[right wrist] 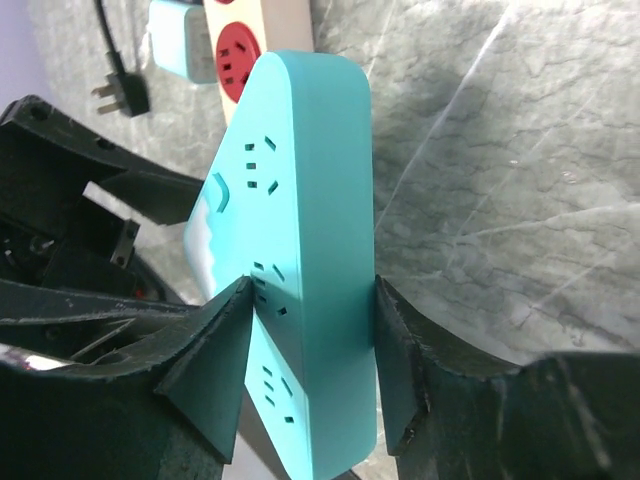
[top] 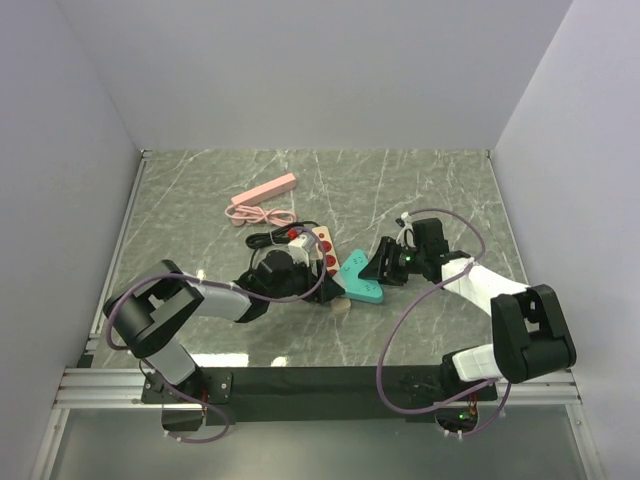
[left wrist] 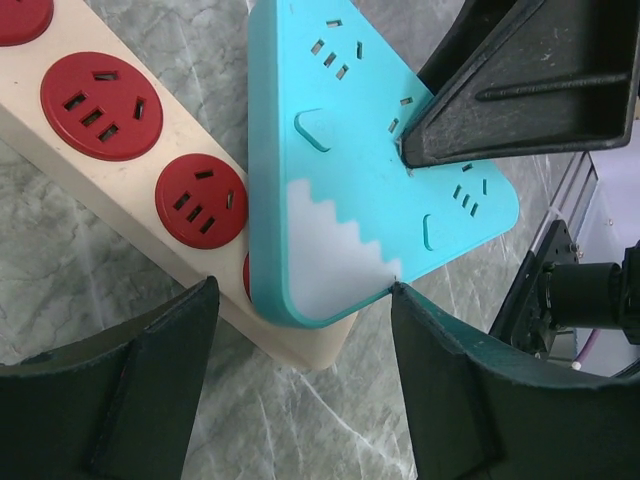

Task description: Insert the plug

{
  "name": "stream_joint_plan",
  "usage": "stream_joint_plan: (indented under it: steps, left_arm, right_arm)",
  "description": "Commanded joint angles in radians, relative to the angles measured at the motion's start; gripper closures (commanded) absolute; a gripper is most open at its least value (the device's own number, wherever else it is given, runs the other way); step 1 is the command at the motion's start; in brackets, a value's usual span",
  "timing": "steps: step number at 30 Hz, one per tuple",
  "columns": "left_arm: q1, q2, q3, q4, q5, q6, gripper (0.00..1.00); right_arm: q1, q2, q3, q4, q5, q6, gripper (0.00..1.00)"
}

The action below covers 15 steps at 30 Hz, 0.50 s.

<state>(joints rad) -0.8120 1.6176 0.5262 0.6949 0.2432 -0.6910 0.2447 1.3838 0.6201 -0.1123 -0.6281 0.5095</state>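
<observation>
A teal triangular socket block (top: 358, 280) lies tilted over the near end of a beige power strip with red sockets (top: 322, 245). It partly covers one red socket, and its underside is hidden. My right gripper (top: 378, 262) is shut on the block's edge; in the right wrist view (right wrist: 312, 290) both pads press its two faces. My left gripper (left wrist: 305, 300) is open, astride the strip's end (left wrist: 150, 200), and its right fingertip (left wrist: 400, 292) touches the block's corner (left wrist: 340, 260). A black plug (right wrist: 122, 95) lies loose on the table.
A pink power strip (top: 265, 188) and its coiled pink cable (top: 262, 215) lie behind. A black cable (top: 270, 240) runs beside the beige strip. A white adapter (right wrist: 180, 40) sits beside the beige strip. Grey walls enclose the marble table (top: 440, 190) on three sides.
</observation>
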Motion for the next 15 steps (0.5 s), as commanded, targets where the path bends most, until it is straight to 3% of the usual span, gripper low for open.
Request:
stream_joint_plan:
  steps: [1, 6, 8, 15]
  left_arm:
    - [0.005, 0.074, 0.026, -0.057, -0.070, 0.012, 0.28]
    - [0.005, 0.082, 0.015, -0.052, -0.061, -0.002, 0.28]
    - [0.005, 0.082, 0.012, -0.057, -0.065, -0.004, 0.28]
    - [0.007, 0.099, 0.005, -0.052, -0.068, -0.019, 0.29]
  right_arm:
    - [0.027, 0.012, -0.034, -0.115, 0.343, -0.114, 0.47]
    - [0.051, -0.009, -0.046, -0.109, 0.347, -0.108, 0.41]
    - [0.080, -0.012, -0.045, -0.113, 0.363, -0.103, 0.32]
    - [0.111, -0.046, -0.063, -0.078, 0.352, -0.091, 0.31]
